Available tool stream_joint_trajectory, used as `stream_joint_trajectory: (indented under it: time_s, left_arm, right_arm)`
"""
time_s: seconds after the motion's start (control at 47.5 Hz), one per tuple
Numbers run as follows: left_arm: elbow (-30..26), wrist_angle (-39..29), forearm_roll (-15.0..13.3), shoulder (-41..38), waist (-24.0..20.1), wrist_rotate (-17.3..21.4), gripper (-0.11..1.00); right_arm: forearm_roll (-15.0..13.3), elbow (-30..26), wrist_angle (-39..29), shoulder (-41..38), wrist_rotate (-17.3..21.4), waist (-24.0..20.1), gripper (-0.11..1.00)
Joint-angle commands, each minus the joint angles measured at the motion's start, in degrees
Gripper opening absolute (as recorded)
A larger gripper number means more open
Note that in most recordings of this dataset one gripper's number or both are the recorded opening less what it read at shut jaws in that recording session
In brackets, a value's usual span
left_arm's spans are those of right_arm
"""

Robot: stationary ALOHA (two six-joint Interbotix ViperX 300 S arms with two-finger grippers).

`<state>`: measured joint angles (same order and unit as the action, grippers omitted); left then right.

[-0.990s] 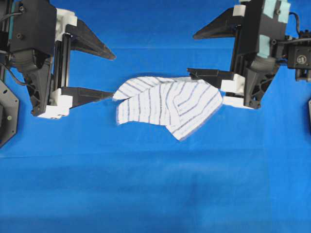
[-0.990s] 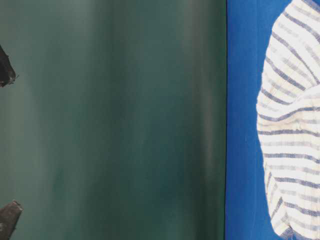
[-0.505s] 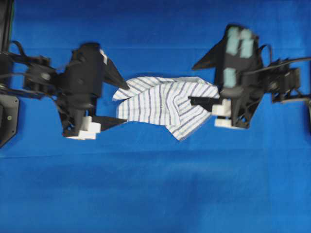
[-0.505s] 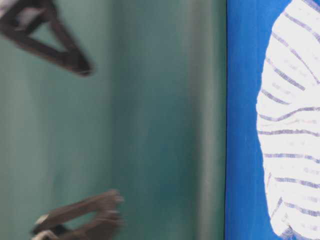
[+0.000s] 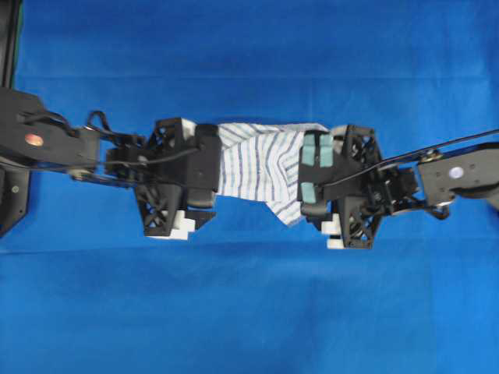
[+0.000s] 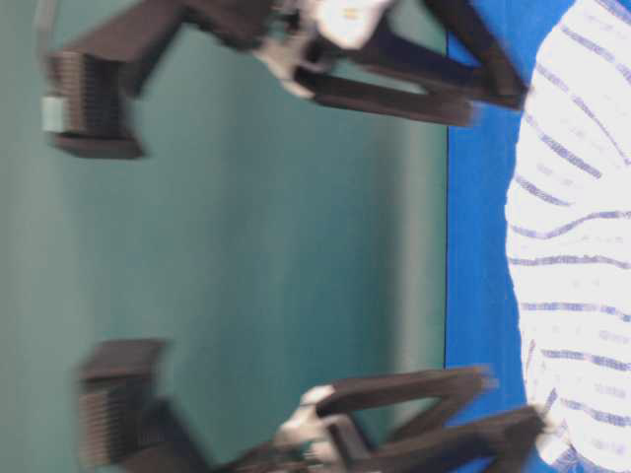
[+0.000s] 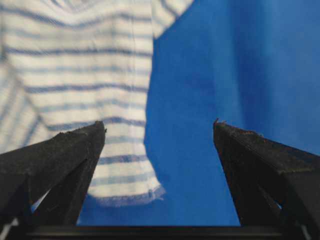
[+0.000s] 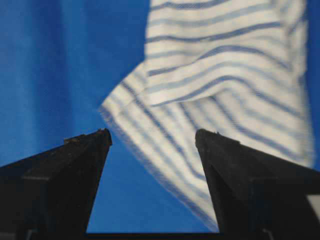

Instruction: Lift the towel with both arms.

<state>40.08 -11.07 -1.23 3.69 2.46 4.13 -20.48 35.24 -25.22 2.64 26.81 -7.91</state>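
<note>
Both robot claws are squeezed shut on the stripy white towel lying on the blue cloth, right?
Not quite. The stripy white towel does lie on the blue cloth, but both claws are open. The wrist views show the left gripper and right gripper with fingers spread wide, gripping nothing yet.

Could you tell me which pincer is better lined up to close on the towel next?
The right pincer: its open fingers straddle a towel corner. The left pincer is also open, but its gap shows mostly blue cloth, with the towel edge by one finger.
</note>
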Motion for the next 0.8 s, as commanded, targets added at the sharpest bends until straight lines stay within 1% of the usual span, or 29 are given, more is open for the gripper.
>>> stream_joint_trajectory:
  time_s: [0.0,0.084,0.253,0.4,0.569,0.695,0.779]
  left_arm:
    - [-0.26,2.55,-0.18,-2.46,0.18,-0.09,0.92]
    - [-0.26,3.96,-0.18,-5.36,0.18,-0.09,0.92]
    - [0.18,7.56,-0.09,-9.23,0.18,-0.09,0.91]
    - [0.97,10.81,-0.18,-10.99,0.18,-0.09,0.91]
    - [2.29,12.66,-0.18,-12.04,0.18,-0.09,0.91]
    - [2.37,12.74,-0.26,-12.3,0.18,-0.09,0.88]
    - [2.2,12.83,-0.35,-12.3,-0.18,-0.09,0.83]
  right_arm:
    - [0.26,0.18,3.43,-1.49,0.18,-0.18,0.69]
    - [0.26,0.7,6.33,-3.78,0.26,-0.18,0.68]
    - [0.26,0.7,9.49,-7.21,0.26,-0.09,0.68]
    - [0.26,0.79,11.87,-9.93,0.26,0.44,0.68]
    - [0.26,0.79,13.01,-12.13,0.26,0.7,0.68]
    - [0.26,0.79,13.8,-12.66,0.26,0.88,0.68]
    - [0.26,0.79,13.89,-12.66,0.26,0.97,0.68]
